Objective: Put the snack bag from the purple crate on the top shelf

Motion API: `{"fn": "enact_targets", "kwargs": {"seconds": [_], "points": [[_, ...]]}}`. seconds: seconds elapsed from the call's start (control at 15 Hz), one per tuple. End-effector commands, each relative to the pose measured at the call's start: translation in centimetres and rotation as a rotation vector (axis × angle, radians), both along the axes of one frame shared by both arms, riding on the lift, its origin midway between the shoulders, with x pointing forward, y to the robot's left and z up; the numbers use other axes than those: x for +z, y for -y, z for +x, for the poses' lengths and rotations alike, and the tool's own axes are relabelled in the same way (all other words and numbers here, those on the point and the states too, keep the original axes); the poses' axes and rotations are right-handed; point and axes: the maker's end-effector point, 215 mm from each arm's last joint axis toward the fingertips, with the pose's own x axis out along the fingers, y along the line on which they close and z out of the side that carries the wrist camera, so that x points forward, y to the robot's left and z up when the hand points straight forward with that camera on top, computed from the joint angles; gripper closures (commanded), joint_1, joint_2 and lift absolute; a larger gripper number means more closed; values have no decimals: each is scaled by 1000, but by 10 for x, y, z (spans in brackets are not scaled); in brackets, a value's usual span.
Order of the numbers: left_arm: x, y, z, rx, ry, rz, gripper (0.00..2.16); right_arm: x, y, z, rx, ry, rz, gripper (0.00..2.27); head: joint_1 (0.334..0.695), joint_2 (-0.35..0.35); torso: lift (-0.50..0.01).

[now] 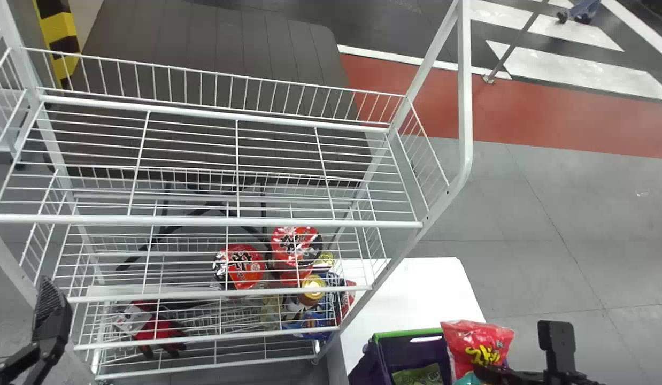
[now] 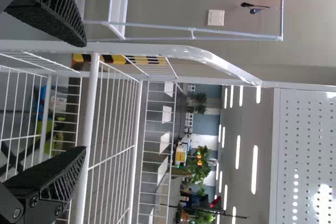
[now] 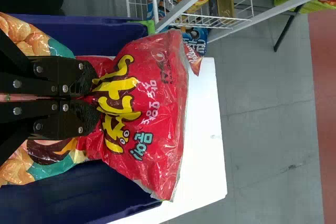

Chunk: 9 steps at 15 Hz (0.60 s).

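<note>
Clock positions as in head view. Right gripper (image 1: 489, 375), 5 o'clock: clenched on the red snack bag (image 1: 478, 345). Bag sits over the 3 o'clock edge of the purple crate (image 1: 408, 334); contact with the rim: cannot tell. Left gripper (image 1: 52, 315), 8 o'clock, near the rack: fingers spread, nothing between. Top shelf (image 1: 202, 220) lies toward 10 o'clock from bag; front edge a single rail, wire fencing along back and ends. Curved post (image 1: 464, 133) bounds its 3 o'clock end; open grey floor (image 1: 550, 224) beyond.
</note>
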Motion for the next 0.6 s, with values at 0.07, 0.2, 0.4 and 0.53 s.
{"fn": "enact_targets", "kwargs": {"seconds": [0.07, 0.2, 0.4, 0.53], "points": [[-2, -1, 2, 0, 7, -1, 117, -2, 2, -7, -14, -15, 6, 2253, 695, -350, -18], [-4, 0, 3, -2, 8, -5, 117, -2, 4, -10, -23, -22, 9, 2250, 695, -350, -9], [-1, -1, 3, -3, 15, -5, 117, -2, 2, -10, -19, -23, 14, 2253, 695, -350, 3], [0, 0, 4, -6, 14, -4, 117, 0, 0, -6, -8, -16, 14, 2250, 695, -350, 8]]}}
